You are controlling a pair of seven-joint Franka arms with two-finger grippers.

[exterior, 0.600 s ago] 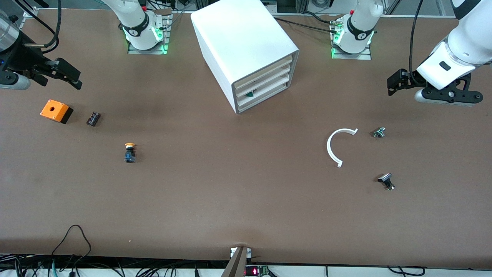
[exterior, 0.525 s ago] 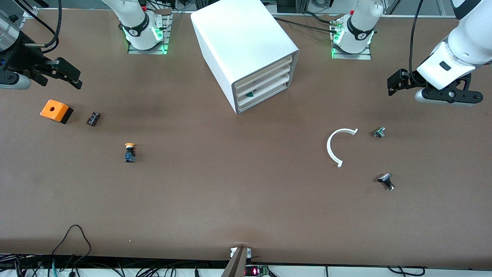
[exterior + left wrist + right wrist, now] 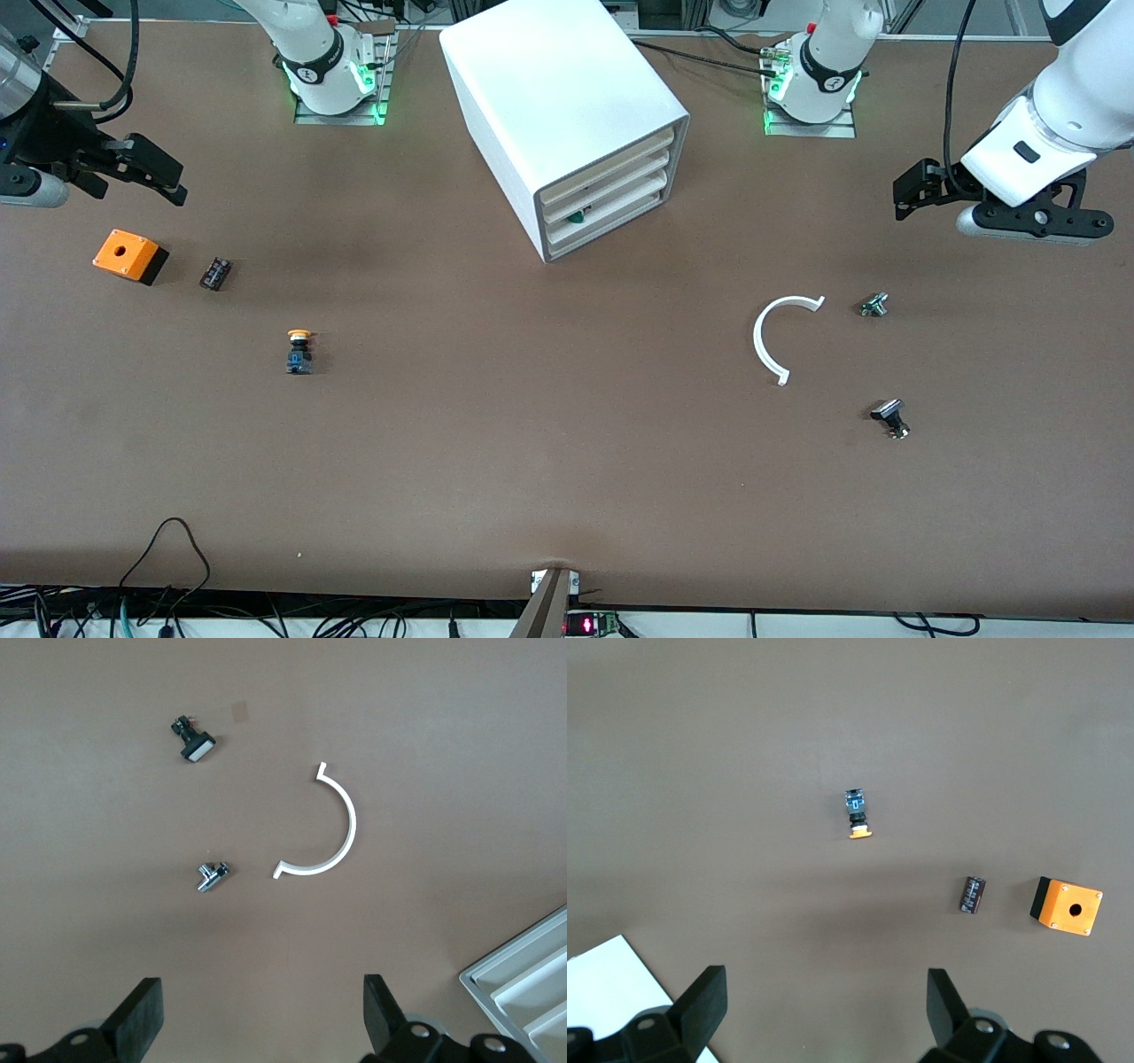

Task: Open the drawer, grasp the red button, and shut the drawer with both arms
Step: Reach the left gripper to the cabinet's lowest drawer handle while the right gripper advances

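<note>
The white cabinet (image 3: pixel 567 106) stands between the two arm bases, and its three cream-fronted drawers (image 3: pixel 611 188) are all shut. Something green (image 3: pixel 577 215) shows at the lowest drawer's front. The red-capped button is out of view. My left gripper (image 3: pixel 902 195) is open and empty, up in the air over bare table toward the left arm's end; its wrist view (image 3: pixel 261 1010) shows a cabinet corner (image 3: pixel 523 983). My right gripper (image 3: pixel 177 182) is open and empty over the table near the orange box; its wrist view (image 3: pixel 824 992) shows a white cabinet corner (image 3: pixel 607 979).
Toward the right arm's end lie an orange box with a round hole (image 3: pixel 128 255), a small dark cylinder (image 3: pixel 215 273) and a yellow-orange-capped button (image 3: pixel 299 351). Toward the left arm's end lie a white arc (image 3: pixel 780 337), a small metal part (image 3: pixel 874 304) and a black white-capped part (image 3: pixel 889 417).
My right gripper has shifted only very slightly. The left arm, the drawers and the loose parts have not moved.
</note>
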